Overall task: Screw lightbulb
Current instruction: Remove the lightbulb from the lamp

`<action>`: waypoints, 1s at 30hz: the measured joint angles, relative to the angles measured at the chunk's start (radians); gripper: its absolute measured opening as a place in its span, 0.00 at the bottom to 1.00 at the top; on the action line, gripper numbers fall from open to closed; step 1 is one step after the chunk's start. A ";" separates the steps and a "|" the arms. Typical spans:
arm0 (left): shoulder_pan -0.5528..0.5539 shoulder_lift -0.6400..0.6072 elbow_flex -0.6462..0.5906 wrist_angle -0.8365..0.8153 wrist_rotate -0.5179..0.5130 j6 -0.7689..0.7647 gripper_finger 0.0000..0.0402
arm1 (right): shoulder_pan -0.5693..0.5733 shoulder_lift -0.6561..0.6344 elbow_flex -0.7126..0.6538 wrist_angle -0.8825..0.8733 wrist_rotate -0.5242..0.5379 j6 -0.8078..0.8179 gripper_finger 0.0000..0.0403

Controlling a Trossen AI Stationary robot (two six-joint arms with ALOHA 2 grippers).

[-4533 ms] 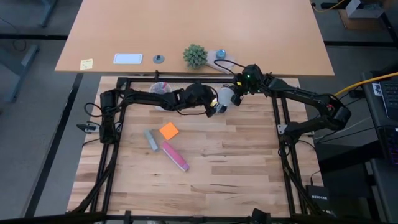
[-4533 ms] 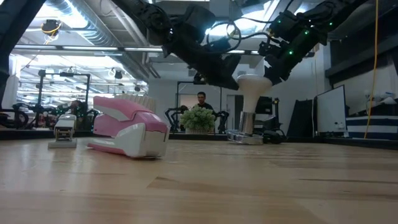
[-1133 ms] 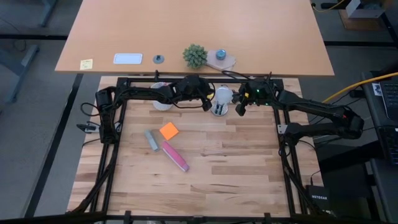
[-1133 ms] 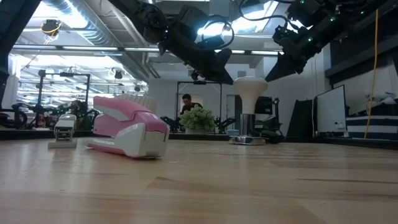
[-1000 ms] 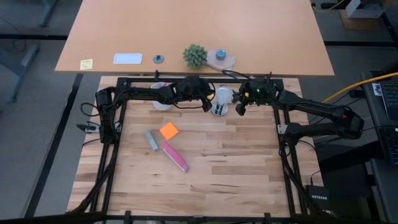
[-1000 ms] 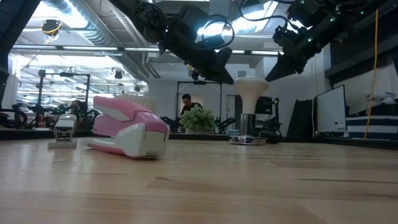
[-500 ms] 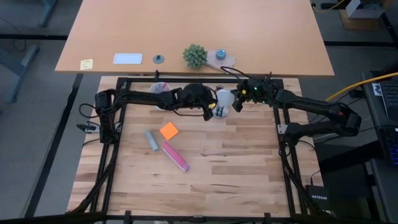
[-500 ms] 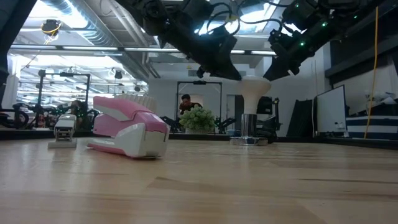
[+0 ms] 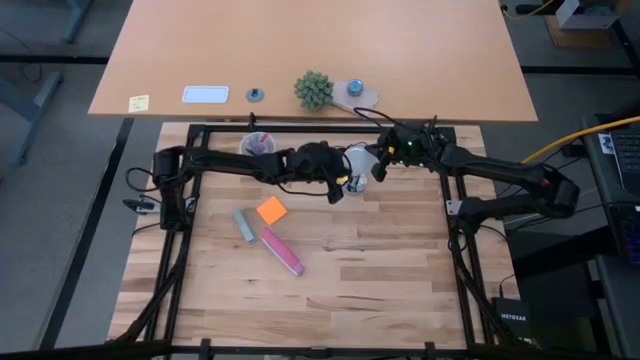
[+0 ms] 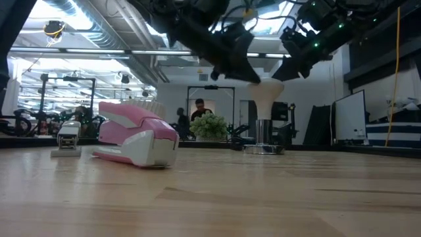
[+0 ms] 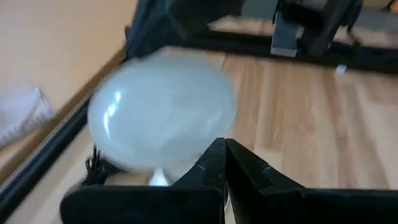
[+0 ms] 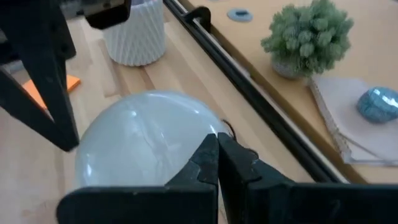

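The white frosted lightbulb [image 9: 358,158] stands upright at the table's far edge, its base down in the shiny metal socket [image 10: 263,139]. My left gripper [image 9: 342,183] is shut and sits just on the near-left side of the bulb's round top. In the left wrist view, the bulb [image 11: 161,118] fills the picture behind the closed fingertips. My right gripper [image 9: 378,168] is shut just on the bulb's right side, and the bulb [image 12: 137,149] shows behind its closed fingertips. In the low view both grippers come down slanting onto the bulb's top [image 10: 266,87]. My left gripper has its shut fingertips [image 10: 246,75] at the upper left edge of the bulb's round top, slanting down. I cannot tell whether they touch it. My right gripper has its shut fingertips [image 10: 287,68] close to the upper right edge of the bulb's top. I cannot tell whether they touch it.
A white ribbed cup with pens [image 9: 257,150] stands left of the bulb, by the black frame rail [image 12: 249,87]. An orange note pad [image 9: 271,210], a grey block [image 9: 243,225] and a pink stapler [image 9: 282,252] lie mid-table. A small plant [image 9: 314,90] stands on the far desk.
My left gripper has moved a little toward the table's near edge, rising a little to the bulb's near-left side. My right gripper has risen a little and shifted slightly toward the near edge. The bulb stays upright in the socket.
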 joint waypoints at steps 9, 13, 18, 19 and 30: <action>-0.014 -0.084 0.001 0.021 -0.066 0.060 0.00 | 0.000 -0.173 0.001 -0.087 -0.005 -0.001 0.01; 0.023 -0.086 0.002 0.068 -0.110 0.086 0.00 | 0.000 -0.260 0.001 -0.203 -0.104 0.062 0.01; 0.082 -0.044 0.002 0.103 -0.111 0.077 0.00 | 0.054 -0.284 0.001 -0.294 -0.160 0.077 0.01; 0.093 -0.035 0.002 0.099 -0.111 0.066 0.00 | 0.074 -0.281 0.001 -0.301 -0.149 0.074 0.01; 0.111 0.007 0.001 0.118 -0.070 0.054 0.00 | 0.169 -0.270 -0.168 -0.072 0.016 0.080 0.01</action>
